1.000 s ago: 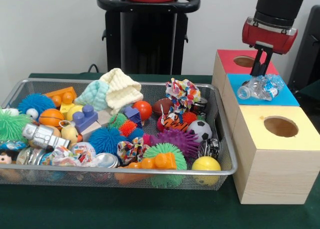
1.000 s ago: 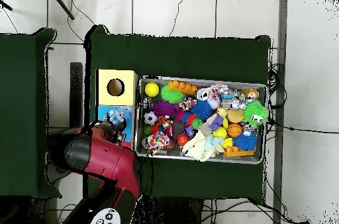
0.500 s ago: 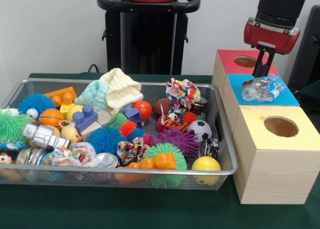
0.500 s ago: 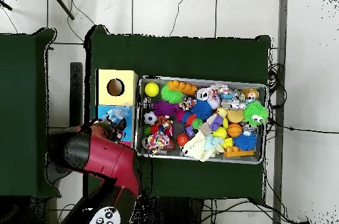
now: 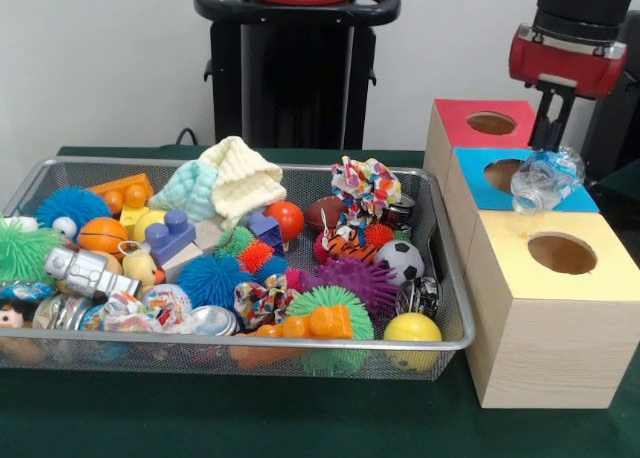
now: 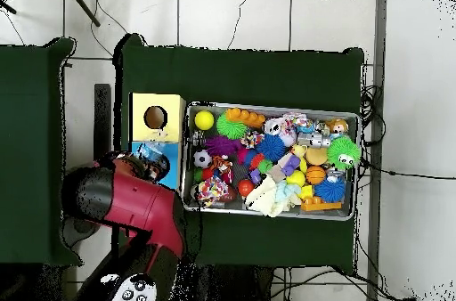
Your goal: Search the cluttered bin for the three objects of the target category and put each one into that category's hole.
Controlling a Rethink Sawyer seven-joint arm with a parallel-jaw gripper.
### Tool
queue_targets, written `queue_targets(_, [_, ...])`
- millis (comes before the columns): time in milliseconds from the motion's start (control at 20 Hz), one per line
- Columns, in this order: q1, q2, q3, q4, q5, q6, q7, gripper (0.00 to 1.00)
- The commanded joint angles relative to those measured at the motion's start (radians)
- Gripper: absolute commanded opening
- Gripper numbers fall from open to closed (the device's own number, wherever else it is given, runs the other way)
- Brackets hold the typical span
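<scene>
The silver wire-mesh bin [image 5: 447,278] holds several toys, balls, cloths and cans. It also shows in the overhead view [image 6: 267,107]. To its right stand three wooden boxes with round holes: a red-topped box [image 5: 460,126], a blue-topped box [image 5: 476,165] and a yellow-topped box [image 5: 520,240]. My gripper [image 5: 546,150] is shut on a crushed clear plastic bottle [image 5: 544,177]. It holds the bottle just above the blue top, to the right of that box's hole [image 5: 504,173].
The robot pedestal [image 5: 295,68] stands behind the bin. In the overhead view my red arm [image 6: 134,213] covers the red box and part of the blue box [image 6: 169,153]. The green cloth table [image 5: 250,418] runs in front of the bin.
My gripper has moved to the right and slightly up with the bottle. The blue box's hole, covered by the bottle before, now shows.
</scene>
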Motion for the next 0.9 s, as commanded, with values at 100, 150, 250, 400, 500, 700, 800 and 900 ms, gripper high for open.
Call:
queue_targets(100, [-0.008,-0.016,0.065,-0.025,-0.008,0.072,0.251,0.00])
queue_targets(150, [-0.007,-0.016,0.068,-0.018,-0.007,0.058,0.249,0.00])
queue_targets(250, [-0.006,-0.014,0.079,-0.008,-0.002,0.037,0.247,0.00])
queue_targets(400, [-0.003,-0.011,0.083,-0.002,-0.003,0.015,0.245,0.00])
queue_targets(500, [-0.001,-0.010,0.082,-0.002,-0.004,0.012,0.244,0.00])
queue_targets(700, [-0.008,-0.009,0.089,-0.002,-0.003,0.004,0.236,0.00])
queue_targets(800, [-0.011,-0.006,0.090,-0.008,-0.003,0.008,0.236,0.00])
queue_targets(900, [-0.012,-0.001,0.087,-0.018,-0.003,0.016,0.240,0.00])
